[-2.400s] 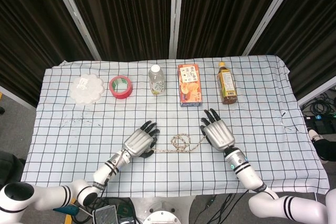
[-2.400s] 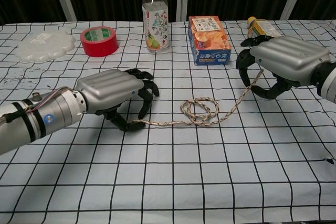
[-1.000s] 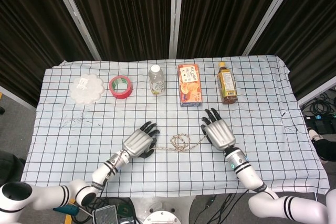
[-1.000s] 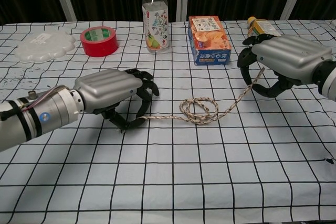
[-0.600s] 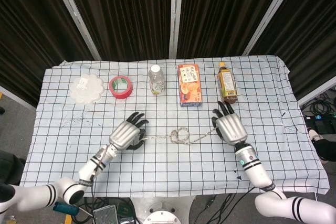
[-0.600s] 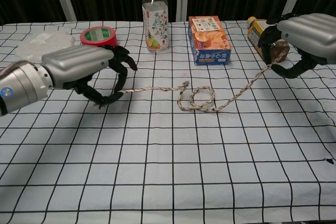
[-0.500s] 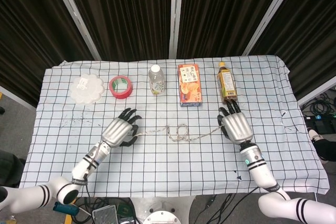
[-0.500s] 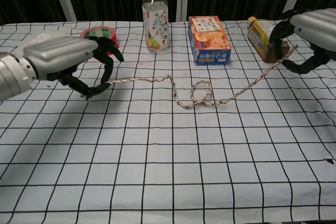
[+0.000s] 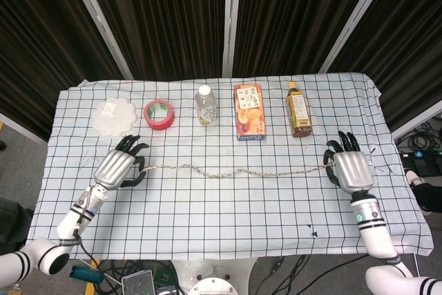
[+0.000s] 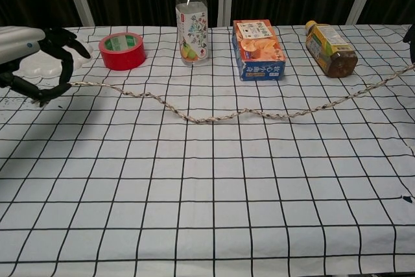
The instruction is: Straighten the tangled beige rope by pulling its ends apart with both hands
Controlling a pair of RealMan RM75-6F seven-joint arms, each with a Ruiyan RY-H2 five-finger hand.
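With each end pinched in curled fingers, the left hand (image 9: 119,168) at nine o'clock and the right hand (image 9: 351,170) at three hold the rope (image 9: 235,170) across the counter (image 9: 228,219), well apart so the tangle is drawn out. Only a slight wave remains mid-span, below the bottle (image 9: 206,105) and carton (image 9: 249,112).

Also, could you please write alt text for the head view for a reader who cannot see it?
A beige rope stretches nearly straight across a checked table, held at its ends by the left hand and right hand. Behind it stand a white dish, red tape roll, clear bottle, orange box and brown bottle.
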